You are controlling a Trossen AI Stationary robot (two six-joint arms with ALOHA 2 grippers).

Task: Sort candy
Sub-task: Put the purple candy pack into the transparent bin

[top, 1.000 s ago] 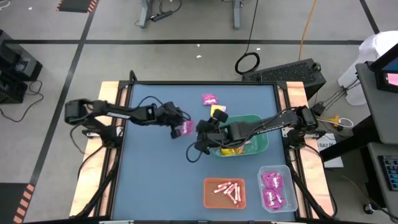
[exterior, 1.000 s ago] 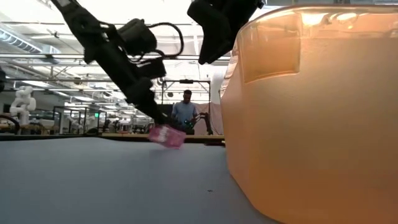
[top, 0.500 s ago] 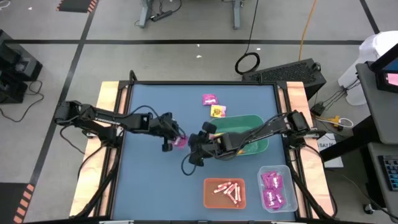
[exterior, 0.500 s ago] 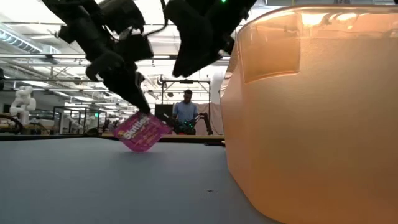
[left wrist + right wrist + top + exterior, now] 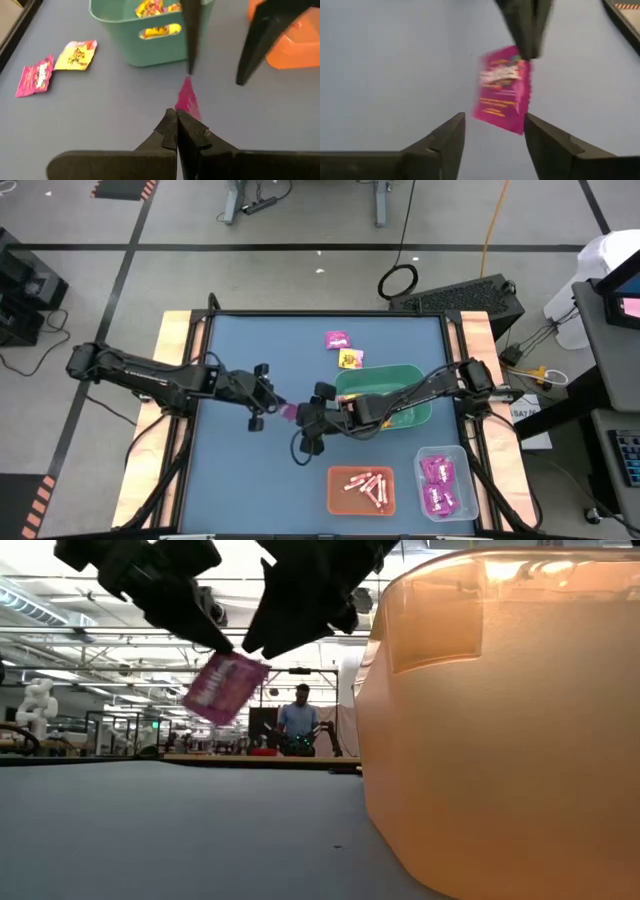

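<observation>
left gripper (image 5: 272, 402): pinching the magenta packet (image 5: 224, 686) by its edge, above the table, beside the green bin (image 5: 415, 408)
right gripper (image 5: 492, 131): fingers spread, facing that packet, near the bin

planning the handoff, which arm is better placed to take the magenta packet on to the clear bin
Right. Its open gripper already faces the magenta packet that the left gripper pinches above the table, and the clear bin sits on the right arm's side.

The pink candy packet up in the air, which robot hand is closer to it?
Left. The left gripper is shut on the pink candy packet, holding it above the table. The right gripper is open just in front of it, not touching.
</observation>
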